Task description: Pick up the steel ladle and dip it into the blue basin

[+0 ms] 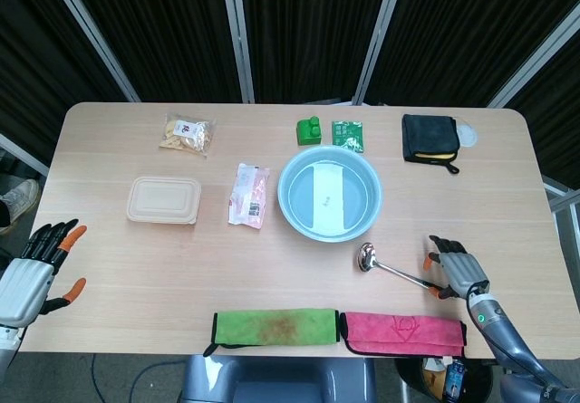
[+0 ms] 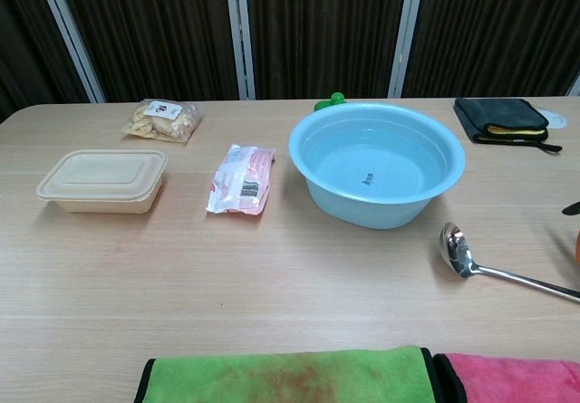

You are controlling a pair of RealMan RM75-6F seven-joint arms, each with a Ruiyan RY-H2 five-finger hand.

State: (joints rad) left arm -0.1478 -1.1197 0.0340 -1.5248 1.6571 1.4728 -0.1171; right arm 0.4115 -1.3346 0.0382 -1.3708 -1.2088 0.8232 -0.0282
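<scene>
The steel ladle [image 1: 391, 268] [image 2: 494, 264] lies flat on the table, bowl toward the blue basin [image 1: 329, 193] [image 2: 377, 173] and handle running to the right. My right hand [image 1: 456, 270] sits at the handle's far end, fingers spread; its thumb tip is close to the handle, and whether it touches is unclear. Only a fingertip of it shows at the chest view's right edge. The basin holds water and stands just beyond the ladle's bowl. My left hand [image 1: 34, 268] hovers open off the table's left front corner.
A green cloth [image 1: 275, 325] and a pink cloth [image 1: 402, 331] lie along the front edge. A beige lidded box [image 1: 164, 199], a pink snack packet [image 1: 249, 195], a bag of snacks [image 1: 187, 135], a green block [image 1: 309, 130] and a black wallet [image 1: 430, 138] lie further back.
</scene>
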